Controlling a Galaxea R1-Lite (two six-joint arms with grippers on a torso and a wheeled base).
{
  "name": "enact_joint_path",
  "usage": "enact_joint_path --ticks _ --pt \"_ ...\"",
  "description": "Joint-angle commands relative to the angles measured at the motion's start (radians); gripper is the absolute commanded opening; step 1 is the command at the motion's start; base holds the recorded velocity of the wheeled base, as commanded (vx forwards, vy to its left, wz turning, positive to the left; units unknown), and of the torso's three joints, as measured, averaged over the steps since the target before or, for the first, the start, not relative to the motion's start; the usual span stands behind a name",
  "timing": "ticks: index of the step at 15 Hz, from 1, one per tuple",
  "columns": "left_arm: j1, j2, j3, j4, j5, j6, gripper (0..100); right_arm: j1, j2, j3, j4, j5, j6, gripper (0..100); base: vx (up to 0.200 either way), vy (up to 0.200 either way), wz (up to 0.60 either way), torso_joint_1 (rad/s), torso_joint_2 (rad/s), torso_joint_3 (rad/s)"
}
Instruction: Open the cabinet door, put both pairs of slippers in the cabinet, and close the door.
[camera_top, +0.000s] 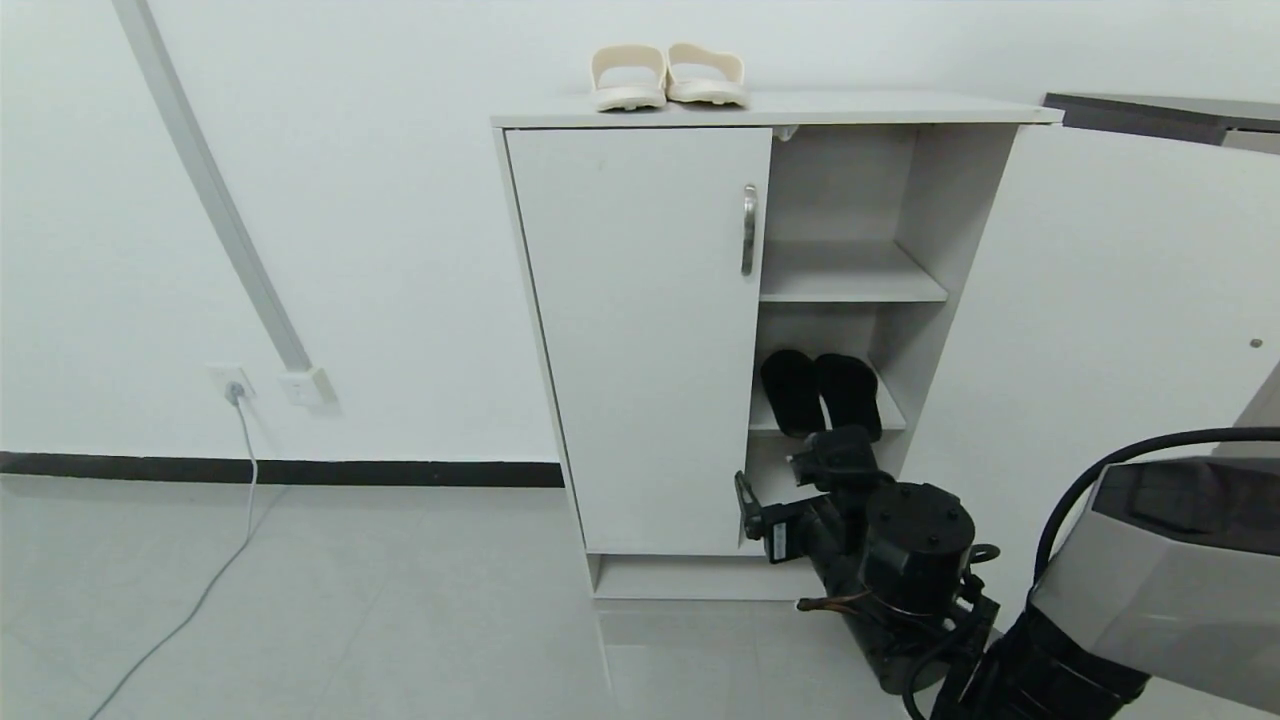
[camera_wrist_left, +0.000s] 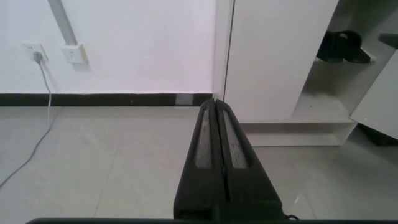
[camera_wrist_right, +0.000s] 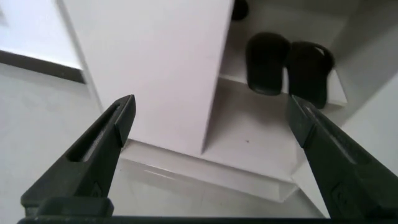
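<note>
My right fingers are spread wide and empty, low before the open cabinet. My left fingers are pressed together. The black slippers lie on the shelf. The beige slippers sit on top, so I should rise well clear and pinch both together.

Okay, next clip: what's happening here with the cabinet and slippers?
The cabinet has its right-hand door open. The black slippers lie on a lower shelf inside; the beige slippers sit on the cabinet top. The right tool, open and empty, is low before the opening, near the black pair. The left tool is shut and empty.
</note>
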Motion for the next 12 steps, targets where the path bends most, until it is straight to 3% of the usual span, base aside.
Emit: enact_joint_path --ticks 1,6,12 --pt "0.000 0.000 0.000 0.000 0.000 0.001 0 0.001 0.002 0.006 -0.001 0.002 0.000 100 0.200 0.000 0.00 -0.002 0.01 0.007" --pt "0.000 0.002 0.000 0.000 0.000 0.001 0 -0.002 0.003 0.047 -0.042 0.050 -0.014 100 0.200 0.000 0.00 0.001 0.00 0.002" --pt "0.000 0.000 0.000 0.000 0.002 -0.003 0 -0.011 -0.003 0.078 -0.041 0.091 -0.033 100 0.000 0.000 0.00 0.000 0.00 0.000"
